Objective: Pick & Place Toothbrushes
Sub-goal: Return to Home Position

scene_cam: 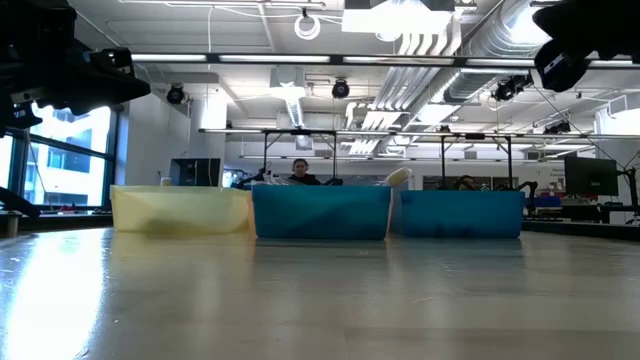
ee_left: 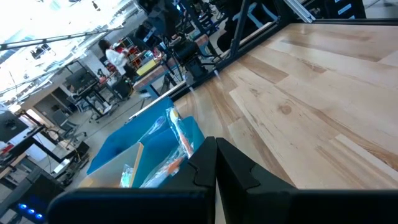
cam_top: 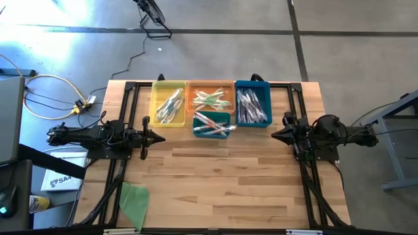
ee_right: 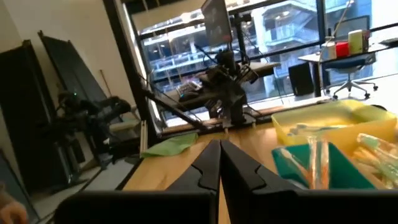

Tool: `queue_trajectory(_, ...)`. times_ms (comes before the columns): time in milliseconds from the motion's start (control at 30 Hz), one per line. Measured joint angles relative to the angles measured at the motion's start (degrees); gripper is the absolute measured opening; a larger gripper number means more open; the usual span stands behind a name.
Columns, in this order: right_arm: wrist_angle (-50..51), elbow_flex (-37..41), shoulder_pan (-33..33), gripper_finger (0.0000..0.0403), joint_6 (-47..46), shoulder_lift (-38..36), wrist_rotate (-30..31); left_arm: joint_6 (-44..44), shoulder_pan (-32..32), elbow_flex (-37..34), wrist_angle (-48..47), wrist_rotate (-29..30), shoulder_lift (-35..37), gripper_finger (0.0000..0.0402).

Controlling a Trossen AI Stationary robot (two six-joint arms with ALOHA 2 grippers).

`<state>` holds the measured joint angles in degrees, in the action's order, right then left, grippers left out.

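Note:
Four bins stand at the table's far middle: a yellow bin (cam_top: 170, 103), an orange bin (cam_top: 210, 97), a blue bin (cam_top: 253, 104) and, just in front, a smaller teal bin (cam_top: 211, 124). Toothbrushes lie in each: in the yellow (cam_top: 172, 106), orange (cam_top: 211, 100), blue (cam_top: 250, 107) and teal (cam_top: 213, 126). My left gripper (cam_top: 160, 137) hovers shut and empty left of the teal bin, pointing level toward the right. My right gripper (cam_top: 274, 135) hovers shut and empty right of it, pointing left. Their shut fingertips show in the wrist views (ee_left: 216, 142) (ee_right: 220, 144).
A flat green cloth (cam_top: 134, 201) lies at the table's near left corner. Bare wood (cam_top: 222, 183) spreads between the arms and the near edge. A black frame rail (cam_top: 124, 98) runs along each side of the table. A person (scene_cam: 300, 172) sits far behind the bins.

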<state>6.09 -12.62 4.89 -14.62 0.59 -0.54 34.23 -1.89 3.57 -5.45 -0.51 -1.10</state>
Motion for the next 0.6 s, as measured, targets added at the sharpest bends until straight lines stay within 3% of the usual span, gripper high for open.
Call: queue_trajectory(600,-3.13,10.36,0.0,0.0003,0.75,-0.03,0.09,0.0,0.0,0.0,0.01,0.0,0.02,0.0)
